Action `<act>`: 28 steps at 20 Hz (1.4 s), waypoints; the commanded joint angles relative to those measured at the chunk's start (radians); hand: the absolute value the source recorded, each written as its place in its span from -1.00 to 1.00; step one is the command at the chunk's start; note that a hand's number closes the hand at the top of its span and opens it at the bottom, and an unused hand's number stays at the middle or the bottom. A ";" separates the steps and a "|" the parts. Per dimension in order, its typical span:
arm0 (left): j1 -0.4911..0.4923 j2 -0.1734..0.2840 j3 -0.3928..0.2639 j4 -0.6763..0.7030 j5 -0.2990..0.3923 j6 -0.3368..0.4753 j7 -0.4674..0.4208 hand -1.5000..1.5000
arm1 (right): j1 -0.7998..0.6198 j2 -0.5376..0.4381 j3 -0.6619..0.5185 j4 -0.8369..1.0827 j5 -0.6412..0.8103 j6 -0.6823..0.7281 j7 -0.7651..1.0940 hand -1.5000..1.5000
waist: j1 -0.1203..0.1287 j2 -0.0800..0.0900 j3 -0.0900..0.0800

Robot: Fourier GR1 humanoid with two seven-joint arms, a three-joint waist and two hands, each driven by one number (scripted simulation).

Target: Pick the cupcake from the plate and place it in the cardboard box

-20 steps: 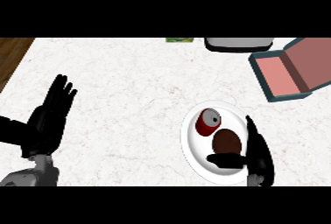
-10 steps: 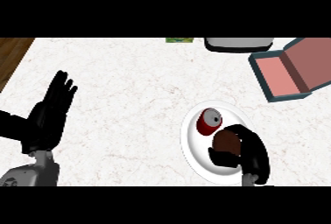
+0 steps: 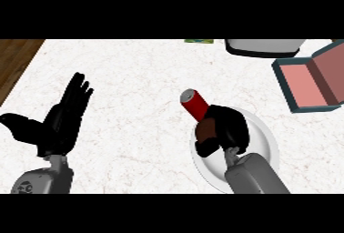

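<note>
Cupcake [image 3: 207, 132], brown, rounded, in robot hand [image 3: 230, 128]

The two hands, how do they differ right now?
The left hand is open, fingers straight and pointing up, resting over bare counter at the view's left. The right hand is curled round the brown cupcake above the white plate, beside a red can. Both are black on grey forearms.
</note>
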 commanded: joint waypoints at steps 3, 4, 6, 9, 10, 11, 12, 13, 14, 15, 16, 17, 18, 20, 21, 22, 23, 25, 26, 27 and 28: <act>-0.015 0.017 0.019 0.050 -0.003 -0.010 -0.013 0.00 | -0.371 0.046 0.021 0.257 0.054 0.093 -0.106 1.00 | -0.006 0.001 0.001; -0.030 -0.007 0.006 0.031 -0.010 0.016 0.001 0.00 | -0.384 0.069 0.053 0.333 0.080 0.020 -0.127 1.00 | -0.011 0.000 0.001; -0.014 -0.018 0.009 0.056 -0.013 0.018 -0.029 0.00 | -0.478 0.070 0.026 0.402 0.063 -0.003 -0.176 1.00 | -0.025 -0.003 0.001; 0.030 0.010 0.035 -0.013 0.027 -0.009 0.006 0.00 | -0.539 0.071 0.099 0.399 0.043 -0.005 -0.149 1.00 | -0.035 -0.012 0.001; 0.006 0.034 0.062 0.036 0.038 -0.034 -0.015 0.00 | -0.564 0.071 0.077 0.397 0.048 0.041 -0.161 1.00 | -0.049 -0.012 0.001; -0.037 0.005 0.032 0.005 -0.008 0.035 0.039 0.00 | -0.567 0.071 0.146 0.373 0.028 0.035 -0.124 1.00 | -0.048 -0.013 0.001; 0.026 0.009 0.047 0.047 0.016 -0.014 -0.042 0.00 | -0.608 0.071 0.071 0.389 0.023 0.035 -0.161 1.00 | -0.052 -0.012 0.001; -0.014 0.027 0.051 0.044 0.012 -0.014 -0.004 0.00 | -0.626 0.071 0.102 0.387 0.007 0.004 -0.127 1.00 | -0.051 -0.012 0.001; -0.017 0.046 0.089 0.049 0.049 -0.031 0.003 0.00 | -0.622 0.071 0.109 0.331 -0.011 -0.001 -0.098 1.00 | -0.053 -0.013 0.001; 0.027 0.027 0.046 -0.018 0.023 -0.015 0.021 0.00 | -0.652 0.071 0.066 0.280 -0.018 -0.009 -0.030 1.00 | -0.049 -0.017 0.001; 0.001 0.019 0.043 0.038 0.020 -0.021 -0.007 0.00 | -0.665 0.071 0.031 0.259 -0.026 -0.090 0.003 1.00 | -0.051 -0.015 0.001; 0.032 0.017 0.059 0.012 0.016 0.001 -0.010 0.00 | -0.647 0.071 -0.007 0.251 0.006 -0.099 0.021 1.00 | -0.060 -0.018 0.001; 0.050 0.011 0.040 -0.036 0.023 -0.003 0.028 0.00 | -0.664 0.071 -0.021 0.250 0.046 -0.124 0.051 1.00 | -0.059 -0.020 0.002; 0.054 0.011 0.027 -0.083 -0.001 0.020 0.048 0.00 | -0.636 0.055 -0.035 0.224 0.090 -0.150 0.075 1.00 | -0.064 -0.020 0.002; 0.069 0.013 0.043 -0.026 0.016 -0.012 -0.013 0.00 | -0.714 0.071 -0.057 0.218 0.082 -0.123 0.147 1.00 | -0.061 -0.018 0.001; 0.053 0.032 0.061 -0.024 0.016 -0.009 0.009 0.00 | -0.698 0.029 -0.103 0.249 0.100 -0.177 0.101 1.00 | -0.063 -0.015 0.001; 0.051 0.013 0.062 0.020 0.037 -0.024 -0.022 0.00 | -0.714 -0.015 -0.123 0.212 0.099 -0.130 0.114 1.00 | -0.073 -0.016 0.001; 0.050 0.022 0.064 0.018 0.014 -0.014 -0.031 0.00 | -0.702 -0.005 -0.123 0.199 0.155 -0.173 0.161 1.00 | -0.071 -0.016 0.001; 0.024 0.000 0.054 0.036 0.000 0.013 -0.026 0.00 | -0.663 -0.027 -0.133 0.174 0.148 -0.146 0.157 1.00 | -0.076 -0.016 0.001; 0.013 0.006 0.053 0.026 0.004 0.006 -0.019 0.00 | -0.671 -0.048 -0.162 0.159 0.140 -0.129 0.165 1.00 | -0.076 -0.016 0.001; 0.060 0.003 0.044 0.012 0.009 -0.015 -0.040 0.00 | -0.706 -0.065 -0.202 0.201 0.137 -0.125 0.164 1.00 | -0.068 -0.015 0.001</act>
